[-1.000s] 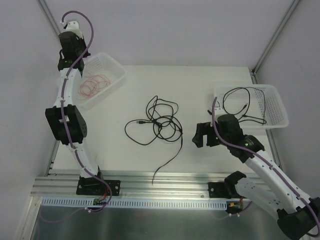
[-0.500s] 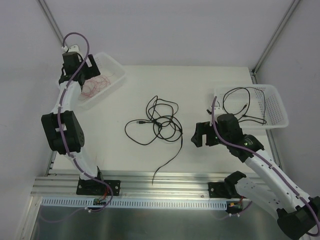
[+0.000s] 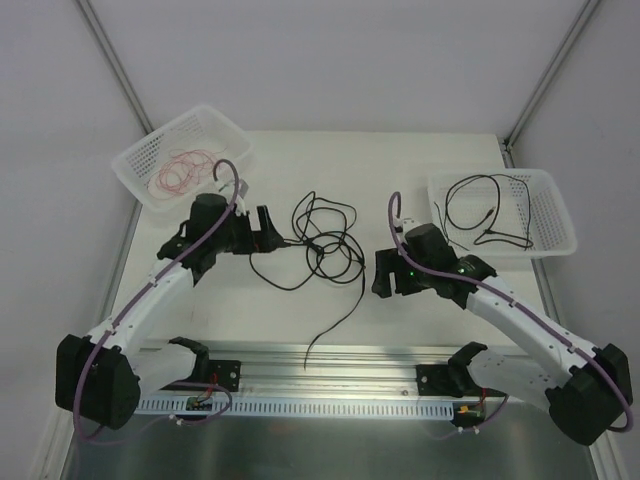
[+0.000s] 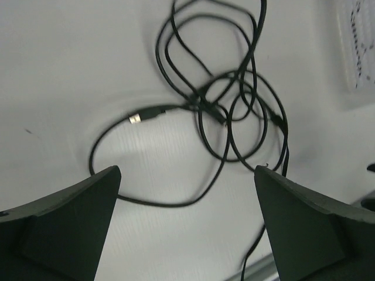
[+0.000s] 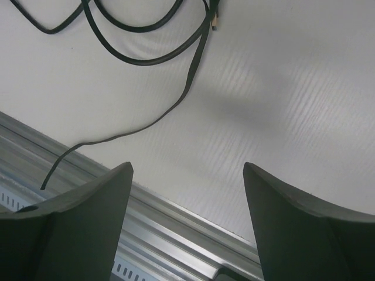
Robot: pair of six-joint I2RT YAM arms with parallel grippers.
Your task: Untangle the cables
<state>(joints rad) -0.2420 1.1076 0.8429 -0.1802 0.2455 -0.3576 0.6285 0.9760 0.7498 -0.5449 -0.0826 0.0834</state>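
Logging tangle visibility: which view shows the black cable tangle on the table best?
Left wrist: the black cable tangle fills the frame, its crossings and a silver-tipped plug distinct. Top external shows it whole but small. Right wrist catches only lower loops and the trailing end.

A white table [image 3: 420,165] with a finely ribbed surface fills the middle of the top view. On its far left corner stands a white perforated plastic basket [image 3: 135,158], turned at an angle to the table's edges. A second basket [image 3: 558,215] of the same kind stands at the right edge, nearly parallel to it and well apart from the first. Along the near edge runs an aluminium rail [image 3: 340,362], and just in front of it a white slotted strip [image 3: 330,405]. A slanted left post [image 3: 106,55] and right post [image 3: 557,68] of metal rise at the far corners, against pale walls [image 3: 330,60].
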